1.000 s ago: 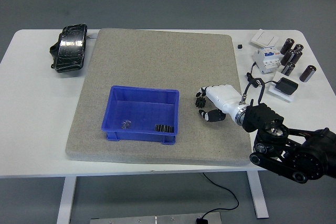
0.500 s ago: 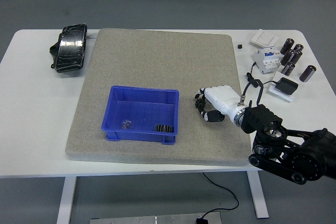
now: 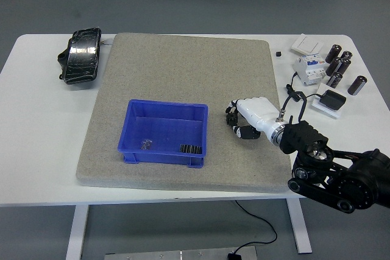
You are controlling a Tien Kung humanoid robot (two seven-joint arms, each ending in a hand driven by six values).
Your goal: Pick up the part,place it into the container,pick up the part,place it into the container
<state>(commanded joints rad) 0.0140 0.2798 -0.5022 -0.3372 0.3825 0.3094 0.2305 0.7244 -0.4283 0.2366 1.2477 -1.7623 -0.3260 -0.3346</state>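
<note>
The white table (image 3: 36,150) carries a grey felt mat (image 3: 177,71) under the right hand (image 3: 250,117), and the blue container (image 3: 163,132) sits on the mat just to that hand's left, its floor holding a black gear-like part (image 3: 191,148) and a small metal piece (image 3: 145,144). The hand's fingers (image 3: 234,120) curl down around something small and dark against the mat, but whether they actually grip it cannot be told.

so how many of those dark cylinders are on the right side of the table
6, all at the far right corner: one beside the white switch plate, three clustered just right of it, one nearer by the white breaker, one apart at the right. None seem hidden.
</note>
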